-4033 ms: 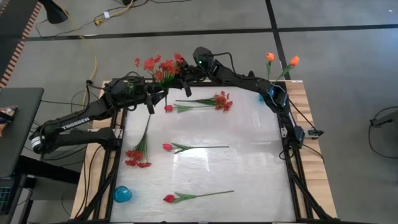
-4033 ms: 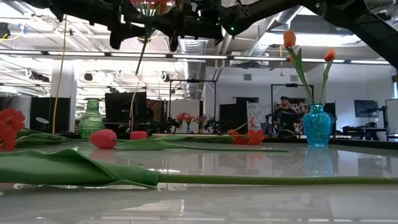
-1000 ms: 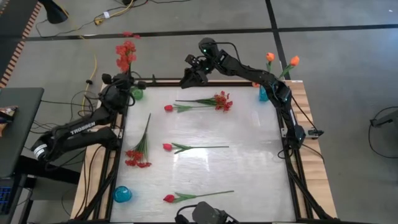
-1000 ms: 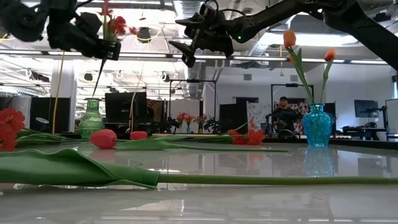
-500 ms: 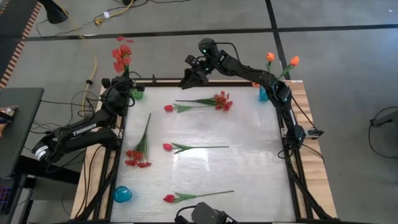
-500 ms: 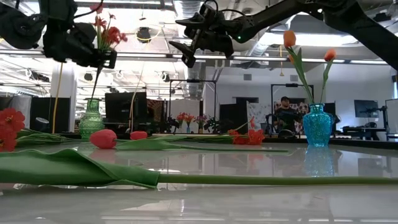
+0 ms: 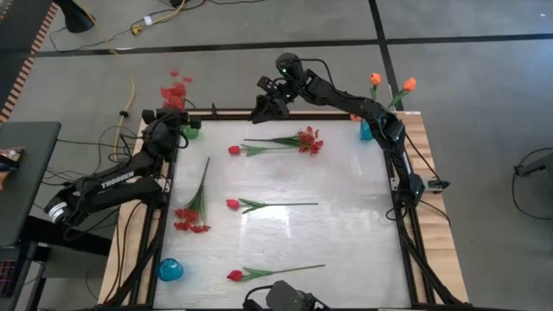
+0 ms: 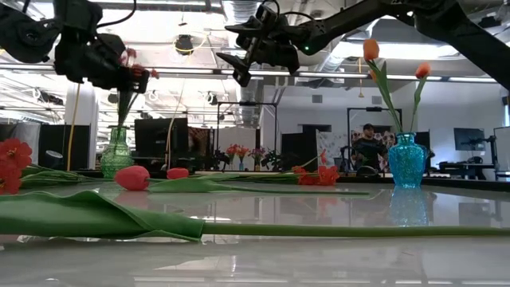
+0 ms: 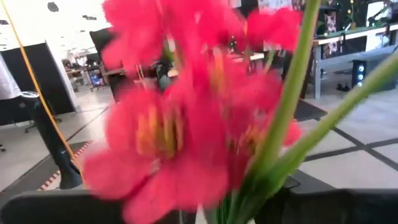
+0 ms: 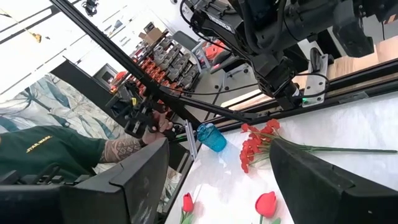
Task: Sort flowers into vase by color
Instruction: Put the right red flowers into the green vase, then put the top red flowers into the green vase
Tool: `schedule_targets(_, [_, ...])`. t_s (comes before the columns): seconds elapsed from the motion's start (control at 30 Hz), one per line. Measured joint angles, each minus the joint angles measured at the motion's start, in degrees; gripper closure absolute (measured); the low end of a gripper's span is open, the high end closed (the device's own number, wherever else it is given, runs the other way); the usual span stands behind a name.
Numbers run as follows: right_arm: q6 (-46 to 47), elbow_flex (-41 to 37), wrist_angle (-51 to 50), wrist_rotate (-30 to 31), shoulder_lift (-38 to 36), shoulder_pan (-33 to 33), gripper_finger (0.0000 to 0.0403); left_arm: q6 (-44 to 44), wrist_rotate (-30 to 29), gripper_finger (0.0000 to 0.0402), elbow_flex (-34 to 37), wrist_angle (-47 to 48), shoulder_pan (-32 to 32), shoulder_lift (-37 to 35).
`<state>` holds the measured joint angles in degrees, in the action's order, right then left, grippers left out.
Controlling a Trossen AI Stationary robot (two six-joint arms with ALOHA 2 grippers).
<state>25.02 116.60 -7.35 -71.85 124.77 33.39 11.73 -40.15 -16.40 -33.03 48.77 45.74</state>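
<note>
At the table's far left corner the left gripper hangs over a green vase, with a red spray at its fingers, the blooms above the vase mouth. Whether the fingers grip the stem or have let go cannot be told. On the table, near the left edge, lies a second red spray; a blue vase stands at the near left corner. Three pink tulips lie down the middle, and a third red spray lies near the far edge. Above that edge the right gripper hovers, fingers spread, holding nothing. At the far right corner another blue vase holds three orange tulips.
</note>
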Motion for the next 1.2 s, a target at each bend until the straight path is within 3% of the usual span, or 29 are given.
schedule_targets(0.37, [-0.02, 0.00, 0.02, 0.00, 0.00, 0.04, 0.0097, -5.57, 0.79, 0.0285, -0.08, 13.47, -0.04, -0.03])
schedule_targets(0.57, [-0.51, 0.00, 0.04, 0.00, 0.00, 0.13, 0.0097, -9.49, 1.55, 0.0285, -3.29, 26.62, -0.34, -1.80])
schedule_targets(1.0, [-2.85, 0.00, 0.07, 0.33, 0.00, 0.19, 0.0097, -20.01, 14.68, 0.0285, -13.48, 59.01, -0.48, -5.64])
schedule_targets(1.2, [-4.25, 0.00, 0.05, 0.42, 0.02, 0.19, 0.0097, -22.06, 19.16, 0.0285, -16.32, 68.52, -0.46, -5.68])
